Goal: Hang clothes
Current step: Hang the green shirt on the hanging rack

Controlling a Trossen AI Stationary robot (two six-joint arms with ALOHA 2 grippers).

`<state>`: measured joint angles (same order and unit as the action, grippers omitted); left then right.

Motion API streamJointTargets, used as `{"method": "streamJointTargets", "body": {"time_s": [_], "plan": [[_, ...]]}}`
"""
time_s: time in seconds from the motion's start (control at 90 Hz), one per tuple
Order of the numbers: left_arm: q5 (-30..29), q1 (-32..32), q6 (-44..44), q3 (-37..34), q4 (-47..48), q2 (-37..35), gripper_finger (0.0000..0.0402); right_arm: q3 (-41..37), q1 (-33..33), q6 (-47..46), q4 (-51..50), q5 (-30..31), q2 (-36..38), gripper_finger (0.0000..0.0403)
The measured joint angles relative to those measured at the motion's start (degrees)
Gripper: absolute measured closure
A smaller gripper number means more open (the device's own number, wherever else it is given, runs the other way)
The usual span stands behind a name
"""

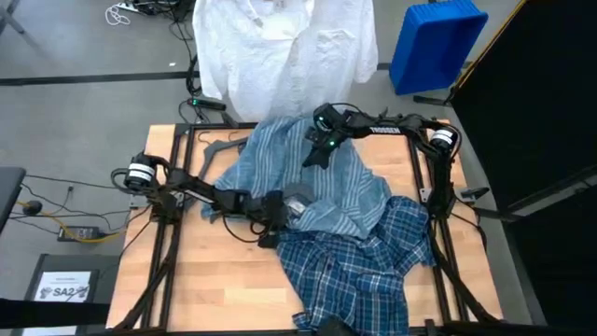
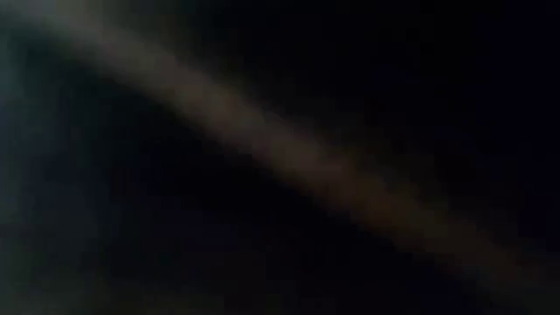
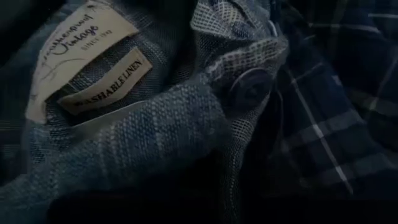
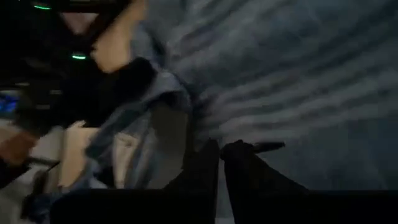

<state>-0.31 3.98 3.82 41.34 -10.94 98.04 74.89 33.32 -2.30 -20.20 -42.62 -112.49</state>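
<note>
High view: three shirts are counted. One plain white collared shirt (image 1: 284, 51) hangs spread beyond the far edge of the wooden table (image 1: 201, 280). One light blue-grey finely striped shirt (image 1: 326, 191) lies crumpled at the table's centre, its far edge beside the white shirt's hem. One darker blue plaid shirt (image 1: 359, 271) lies at the near right, partly under the striped one and reaching the near edge. One dark grey plastic hanger (image 1: 224, 147) lies on the far left of the table, touching the striped shirt. One blue plastic bin (image 1: 434, 42) stands on the floor at far right. Two arms are counted. The left gripper (image 1: 291, 207) rests low at the striped shirt's near edge; whether it is open or closed cannot be told. The right gripper (image 1: 315, 154) is above the far part of the striped shirt.

Low view: dark and blurred; nothing identifiable.

Left wrist view: the striped shirt's collar fills the frame, showing two sewn labels (image 3: 102, 78) and one dark button (image 3: 250, 88), with plaid fabric just beside it.

Right wrist view: the right gripper's fingers (image 4: 202, 168) stand narrowly together over striped cloth, gripping nothing visible.
</note>
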Motion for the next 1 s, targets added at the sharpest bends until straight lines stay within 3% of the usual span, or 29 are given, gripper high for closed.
{"method": "streamJointTargets", "body": {"time_s": [0.244, 0.544, 0.756, 0.9, 1.0], "plan": [[6.0, -0.7, -6.8, 1.8, 4.2, -0.2, 0.0256, 0.0, 0.0, 1.5, -2.1, 4.1, 0.0, 0.0402], [7.8, -1.0, -11.6, 11.8, 26.5, -0.3, 0.0135, 0.0, -0.3, 1.9, -2.3, 4.8, 0.0, 0.0402], [8.0, -1.1, -10.9, 18.6, 42.0, -0.5, 0.0114, 0.0, 0.2, 2.8, -5.3, -2.2, 0.2, 0.0395], [1.6, -1.1, -9.9, 25.4, 54.0, -4.3, 0.0126, 0.0, 0.2, 6.0, -6.8, 1.6, 2.7, 0.0390], [-3.4, -1.1, -8.1, 26.3, 51.6, -9.5, 0.0137, 0.0, 0.2, 7.1, -6.9, 5.0, 4.2, 0.0396]]}}
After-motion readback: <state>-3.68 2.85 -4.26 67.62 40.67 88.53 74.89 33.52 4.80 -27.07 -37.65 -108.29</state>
